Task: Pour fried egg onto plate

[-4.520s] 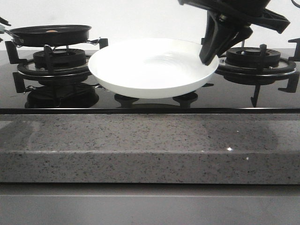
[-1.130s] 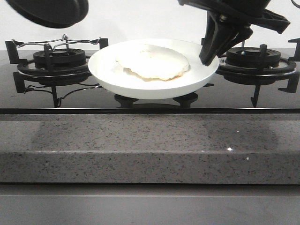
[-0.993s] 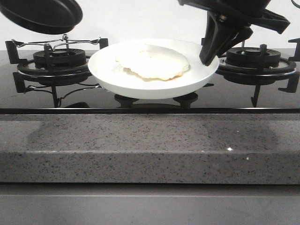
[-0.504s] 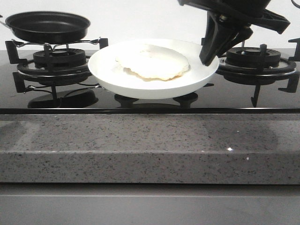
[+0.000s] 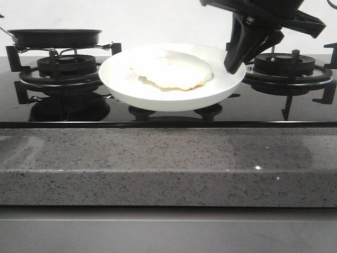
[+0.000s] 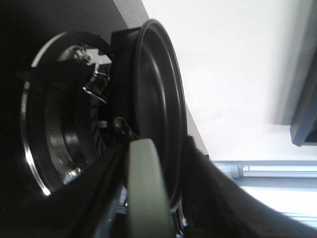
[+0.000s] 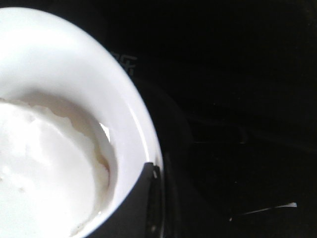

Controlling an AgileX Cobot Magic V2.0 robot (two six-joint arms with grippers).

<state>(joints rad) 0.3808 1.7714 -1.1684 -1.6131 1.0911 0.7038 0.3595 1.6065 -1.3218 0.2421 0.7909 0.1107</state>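
Lying flat in the middle of the plate (image 5: 171, 97), the fried egg (image 5: 171, 73) shows pale, its yolk not visible; the pour reads as done.

Item, plate: white, shallow, held level above the hob between the two burners. Right gripper (image 5: 235, 64) pinches its rim at the robot's right side; one dark finger (image 7: 130, 208) lies over the inner rim in the right wrist view, so the gripper is closed on the plate.

Item, frying pan (image 5: 55, 37): black, empty as far as its low side-on angle shows, level over the left burner grate (image 5: 63, 66), resting on it or just above; contact cannot be settled. Its green handle (image 6: 143, 193) runs back toward the left gripper (image 6: 148, 218) in the left wrist view, the dark fingers flanking it, so the left gripper appears closed on the handle.

Governing relation: the egg lies to the left of the right gripper, inward across the plate, well apart from the pan. The right arm is the nearer and alone carries the egg. Judged next: lowering the plate, which calls for keeping it level so the egg does not slide toward the rim.
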